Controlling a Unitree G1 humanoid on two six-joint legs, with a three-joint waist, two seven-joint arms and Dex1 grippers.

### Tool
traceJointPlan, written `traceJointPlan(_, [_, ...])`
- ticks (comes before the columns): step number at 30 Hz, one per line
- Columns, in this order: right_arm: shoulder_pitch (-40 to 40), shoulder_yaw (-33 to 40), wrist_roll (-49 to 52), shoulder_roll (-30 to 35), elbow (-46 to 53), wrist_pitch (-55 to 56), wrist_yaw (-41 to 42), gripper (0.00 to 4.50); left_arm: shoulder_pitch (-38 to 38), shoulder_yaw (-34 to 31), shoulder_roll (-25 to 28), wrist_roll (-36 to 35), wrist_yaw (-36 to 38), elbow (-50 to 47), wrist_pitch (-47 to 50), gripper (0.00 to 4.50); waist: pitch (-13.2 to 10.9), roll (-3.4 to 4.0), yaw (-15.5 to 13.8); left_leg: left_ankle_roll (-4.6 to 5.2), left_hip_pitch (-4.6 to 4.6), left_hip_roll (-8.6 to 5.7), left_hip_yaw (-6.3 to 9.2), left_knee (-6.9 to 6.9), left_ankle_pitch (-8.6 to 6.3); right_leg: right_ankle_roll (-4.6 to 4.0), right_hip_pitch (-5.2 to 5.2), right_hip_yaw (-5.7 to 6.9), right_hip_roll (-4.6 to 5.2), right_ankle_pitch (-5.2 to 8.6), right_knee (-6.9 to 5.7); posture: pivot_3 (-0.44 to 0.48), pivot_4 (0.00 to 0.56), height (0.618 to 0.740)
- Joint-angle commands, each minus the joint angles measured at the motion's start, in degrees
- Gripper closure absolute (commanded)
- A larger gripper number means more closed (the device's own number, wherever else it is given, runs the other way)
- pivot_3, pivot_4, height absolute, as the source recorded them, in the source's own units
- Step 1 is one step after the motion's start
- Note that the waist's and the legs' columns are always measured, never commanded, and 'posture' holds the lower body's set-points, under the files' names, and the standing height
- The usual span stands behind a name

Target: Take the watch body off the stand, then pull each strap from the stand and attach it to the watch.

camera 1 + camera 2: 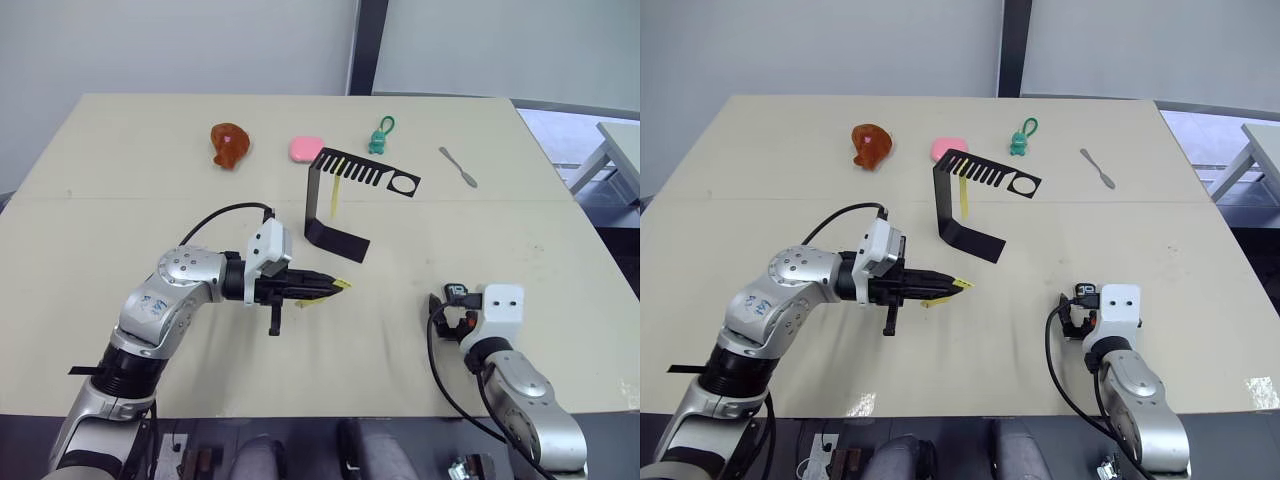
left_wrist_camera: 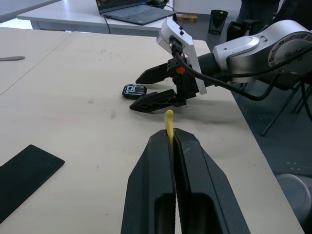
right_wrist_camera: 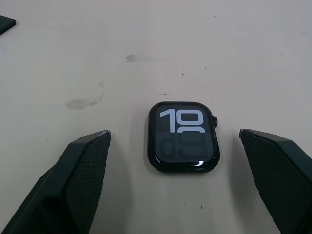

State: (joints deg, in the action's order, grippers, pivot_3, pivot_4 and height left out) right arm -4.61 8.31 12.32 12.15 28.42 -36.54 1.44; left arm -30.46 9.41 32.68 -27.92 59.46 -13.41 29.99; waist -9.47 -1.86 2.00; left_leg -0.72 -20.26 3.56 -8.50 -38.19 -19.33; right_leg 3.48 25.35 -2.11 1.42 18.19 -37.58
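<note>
The black stand (image 1: pixel 337 240) rises mid-table, and one yellow strap (image 1: pixel 337 195) hangs from its slotted top arm. My left gripper (image 1: pixel 340 287) is shut on the other yellow strap (image 2: pixel 168 119), whose end sticks out past the fingertips; it hovers well above the table, in front of the stand's base. The watch body (image 3: pixel 184 136) lies flat on the table, screen up, at the front right. My right gripper (image 3: pixel 174 132) stands open with one finger on each side of the watch body (image 2: pixel 135 90), not touching it.
Along the far side of the table lie a brown-orange figure (image 1: pixel 229 145), a pink object (image 1: pixel 305 149), a teal keychain figure (image 1: pixel 380 137) and a grey spatula (image 1: pixel 458 167). The table's front edge runs close to both arms.
</note>
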Motion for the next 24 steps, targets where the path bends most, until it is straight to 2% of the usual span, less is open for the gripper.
traceJointPlan(1, [0.11, 1.08, -0.57, -0.71, -0.33, -1.41, -1.25, 0.03, 0.29, -1.79, -0.08, -1.37, -0.42, -2.8, -0.08, 4.5, 0.0, 0.0, 0.0, 0.0, 0.0, 0.0, 0.0, 0.0, 0.0, 0.0, 0.0, 0.0, 0.0, 0.0, 0.0, 0.0, 0.15, 0.74])
traceJointPlan(24, [0.19, 2.55, -0.9, -2.16, 4.77, -9.17, -1.26, 0.03, 0.69, -2.23, -0.41, -1.47, -1.1, -3.36, 0.39, 4.5, 0.01, 0.0, -0.07, 0.0, 0.0, -0.01, 0.0, -0.01, 0.0, 0.0, 0.0, 0.0, 0.0, 0.0, -0.02, 0.0, 0.15, 0.74])
